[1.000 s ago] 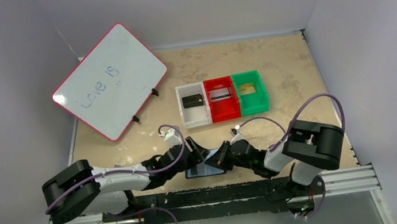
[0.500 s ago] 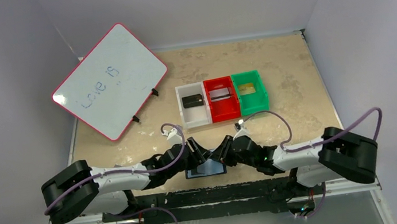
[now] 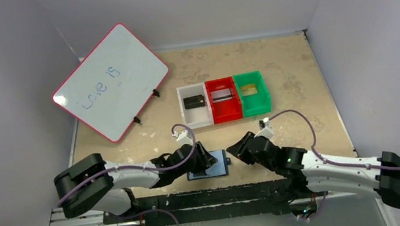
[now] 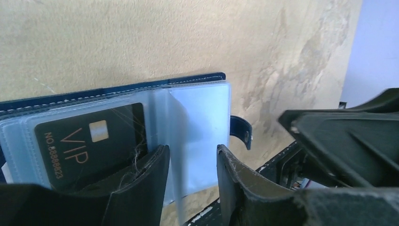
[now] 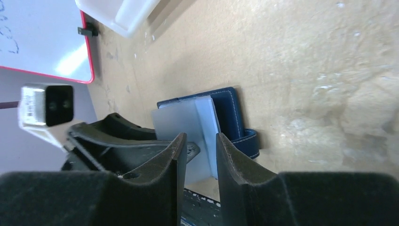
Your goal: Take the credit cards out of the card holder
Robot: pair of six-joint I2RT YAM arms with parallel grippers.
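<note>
The card holder (image 3: 217,169) lies open near the table's front edge, navy cover down, closing tab (image 4: 241,132) at its right. A black credit card (image 4: 89,141) marked VIP sits in a clear pocket on its left half. My left gripper (image 4: 189,153) hangs low over the holder, jaws open, with one thin translucent pocket leaf (image 4: 176,155) standing edge-on between them, touching neither finger. My right gripper (image 5: 200,141) is open and empty, to the right of the holder (image 5: 226,110). Three more credit cards lie in the bins: black (image 3: 194,101), silver-grey (image 3: 222,94), gold (image 3: 249,89).
White (image 3: 194,119), red (image 3: 224,112) and green (image 3: 255,105) bins stand in a row behind the holder. A pink-framed whiteboard (image 3: 109,81) leans at the back left. The black mounting rail (image 3: 243,192) runs just in front of the holder.
My right arm has pulled back to the right, away from the holder, and its jaws have opened. The raised holder flap still stands up. My left gripper has shifted over the holder and narrowed.
</note>
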